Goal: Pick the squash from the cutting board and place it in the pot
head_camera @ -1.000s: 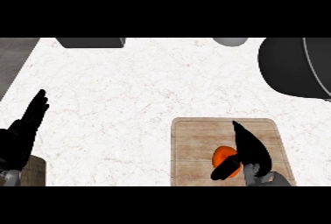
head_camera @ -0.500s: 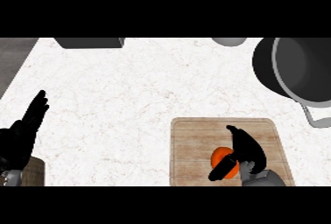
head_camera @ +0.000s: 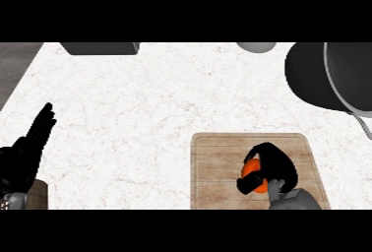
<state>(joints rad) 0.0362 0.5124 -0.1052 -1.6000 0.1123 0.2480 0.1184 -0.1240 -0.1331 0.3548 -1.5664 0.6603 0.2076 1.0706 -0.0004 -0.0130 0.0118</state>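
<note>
The right hand (head_camera: 276, 167) is curling around the orange squash (head_camera: 252, 168) on the cutting board (head_camera: 218, 167); it should be lifting straight up, clearing the pot (head_camera: 320, 74) rim at upper right.

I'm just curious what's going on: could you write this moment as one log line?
stage: grasping | right hand: curled round squash on cutting board | left hand: open, resting | pot: waiting
</note>
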